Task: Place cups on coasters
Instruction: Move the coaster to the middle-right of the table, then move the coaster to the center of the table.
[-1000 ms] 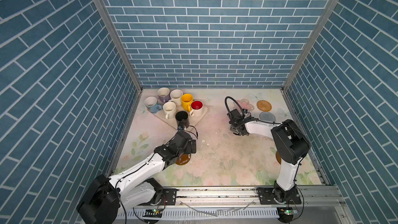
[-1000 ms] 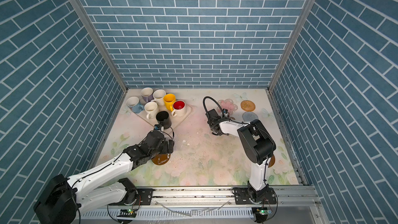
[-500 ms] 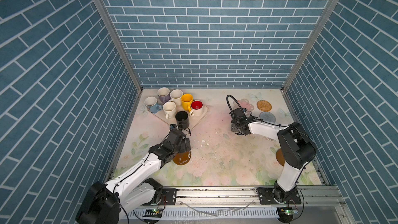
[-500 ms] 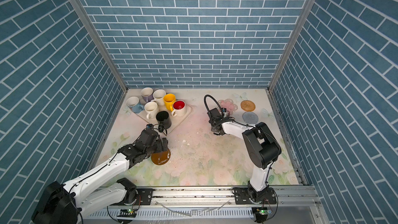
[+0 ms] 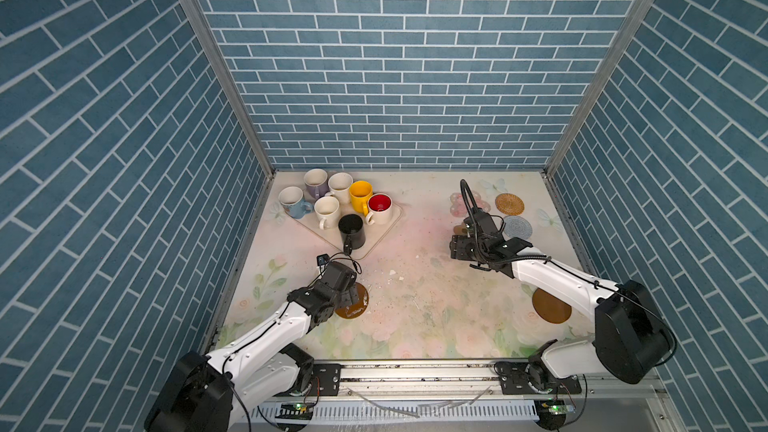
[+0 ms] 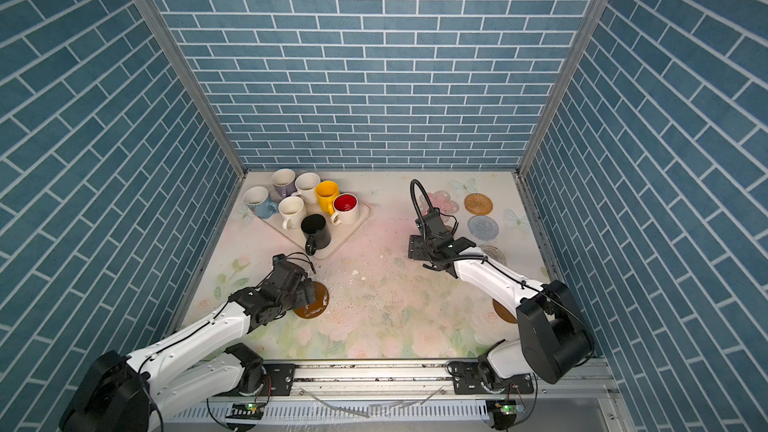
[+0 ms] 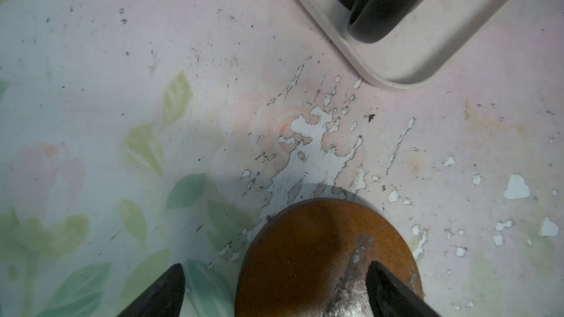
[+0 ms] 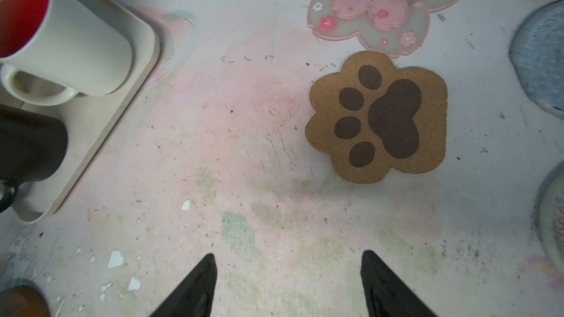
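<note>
- Currently all seven mugs stand upright in a cluster at the back of the table, on or by the cream tray [image 5: 379, 236], on the left arm's side; none sits on a coaster.
- Yellow mug [image 5: 360, 194], white mug with red inside [image 5: 379, 206] and black mug [image 5: 352, 231] are on the tray, with the black one at its near corner and its handle pointing to the front.
- Two cream-white mugs [image 5: 340, 185] [image 5: 327, 210], the lavender mug [image 5: 315, 182] and the light blue mug [image 5: 292, 201] crowd the tray's far side.
- Left gripper [image 7: 274, 266] hangs low over a brown disc coaster [image 7: 317, 248]; its jaws are spread wide, one finger above the disc and one above the bare floral tabletop [image 5: 415, 317], grasping nothing.
- Right gripper [image 8: 288, 253] hovers above the table with jaws released and nothing between them.
- Just ahead of it lies the brown paw-print coaster [image 8: 378, 117], whose dark paw is the only printed mark that can be made out.
- Pink flower coaster [image 8: 387, 4] lies just beyond the paw.
- Woven rattan round [image 5: 509, 204], blue woven round [image 5: 517, 227] and whitish spiral round [image 6: 493, 253] lie in a row on the right arm's side.
- Second brown disc [image 5: 550, 307] lies partly under the right arm.
</note>
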{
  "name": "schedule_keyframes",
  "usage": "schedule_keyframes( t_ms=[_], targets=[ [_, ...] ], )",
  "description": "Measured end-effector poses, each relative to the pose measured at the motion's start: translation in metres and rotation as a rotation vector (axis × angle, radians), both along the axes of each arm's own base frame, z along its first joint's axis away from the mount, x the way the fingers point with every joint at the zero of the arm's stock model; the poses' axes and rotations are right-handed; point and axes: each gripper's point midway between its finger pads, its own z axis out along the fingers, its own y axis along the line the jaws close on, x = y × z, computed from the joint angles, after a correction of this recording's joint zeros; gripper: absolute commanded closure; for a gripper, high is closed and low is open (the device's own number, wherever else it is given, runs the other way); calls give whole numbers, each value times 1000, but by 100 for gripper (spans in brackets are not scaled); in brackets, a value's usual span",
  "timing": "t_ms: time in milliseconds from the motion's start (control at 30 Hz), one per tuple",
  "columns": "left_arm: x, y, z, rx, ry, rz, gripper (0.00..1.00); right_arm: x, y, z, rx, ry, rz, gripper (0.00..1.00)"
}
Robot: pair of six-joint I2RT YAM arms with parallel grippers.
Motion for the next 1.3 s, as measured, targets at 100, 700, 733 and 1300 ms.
schedule_keyframes(
  t_ms=[100,700,733,1300],
  targets=[
    [-2,0,-4,-3,18,10,14,-4,4,7,28,-9,27,25],
    [-19,-8,-15,-127,20,13,37,-5,7,18,47,-35,49,25],
    [-20,-8,-15,-136,16,15,39,-5,7,18,47,-35,49,25],
    [-7,-95,-12,-246,-7,-134,44,-12,1,1,26,-8,44,25]
  ],
)
